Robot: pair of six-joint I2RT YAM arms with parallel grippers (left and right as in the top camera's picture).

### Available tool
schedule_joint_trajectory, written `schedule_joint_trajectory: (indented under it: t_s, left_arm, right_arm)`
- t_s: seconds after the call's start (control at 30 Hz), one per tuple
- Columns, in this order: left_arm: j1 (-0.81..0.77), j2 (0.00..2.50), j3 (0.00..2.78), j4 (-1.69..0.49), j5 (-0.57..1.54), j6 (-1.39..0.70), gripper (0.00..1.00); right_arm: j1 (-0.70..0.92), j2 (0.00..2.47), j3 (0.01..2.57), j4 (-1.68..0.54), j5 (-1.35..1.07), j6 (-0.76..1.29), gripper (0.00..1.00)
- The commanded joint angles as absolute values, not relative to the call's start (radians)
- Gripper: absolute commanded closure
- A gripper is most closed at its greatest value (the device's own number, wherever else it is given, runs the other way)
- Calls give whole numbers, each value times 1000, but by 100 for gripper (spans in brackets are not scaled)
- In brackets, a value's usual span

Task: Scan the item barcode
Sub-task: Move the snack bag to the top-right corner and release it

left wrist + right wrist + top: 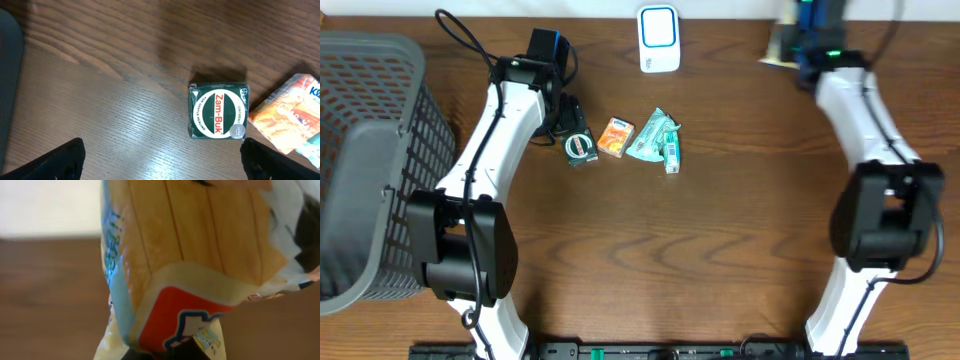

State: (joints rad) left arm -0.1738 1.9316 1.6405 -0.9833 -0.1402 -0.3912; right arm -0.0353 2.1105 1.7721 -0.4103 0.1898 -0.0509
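Colours on your brown wood-grain table (720, 250).
You see a green box (218, 110) with a white oval and red lettering, an orange packet (615, 137), a teal wrapper (655, 137), a white-and-blue scanner (659, 38), and a tan snack packet (200, 240) marked red and blue.

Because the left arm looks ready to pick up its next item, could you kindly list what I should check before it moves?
1. Left gripper open: ok.
2. Dark green square Zam-Buk box between its fingers: not ok; it lies ahead of them, off-centre.
3. Gap for a finger between that box and the orange plastic packet: cannot tell; they lie very close.
4. Barcode found on the box: not ok; only the label face shows.
5. Right gripper shut on the crinkled yellow-orange packet: ok.
6. White scanner uncovered: ok.
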Motion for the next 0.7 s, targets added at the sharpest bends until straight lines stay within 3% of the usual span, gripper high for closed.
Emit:
schedule_joint_trajectory:
  t_s: [0.0,0.03,0.07,0.1,0.13,0.37,0.67]
  left_arm:
    - [-173,1924,1645,-986,-146,-382,2]
    - [-173,1924,1645,-986,-146,-382,2]
    - [-173,1924,1645,-986,-146,-382,2]
    - [-173,1924,1645,-986,-146,-382,2]
    - [-173,1924,1645,-986,-146,-382,2]
    - [-173,1924,1645,-986,-146,-382,2]
    - [-173,1924,1645,-986,-146,-382,2]
  right_arm:
    - [-144,2114,1773,-486,303,-114,81]
    - [-195,2114,1773,-517,305,-113,38]
    - [-212,2114,1773,-525,305,-113,33]
    - [-251,2114,1773,-551,304,-97,7]
    - [-280,2114,1773,-583,292,-62,1]
    - [-318,2114,1773,-693,-176,-38,1]
    - [-191,2114,1773,-785,-608,82,6]
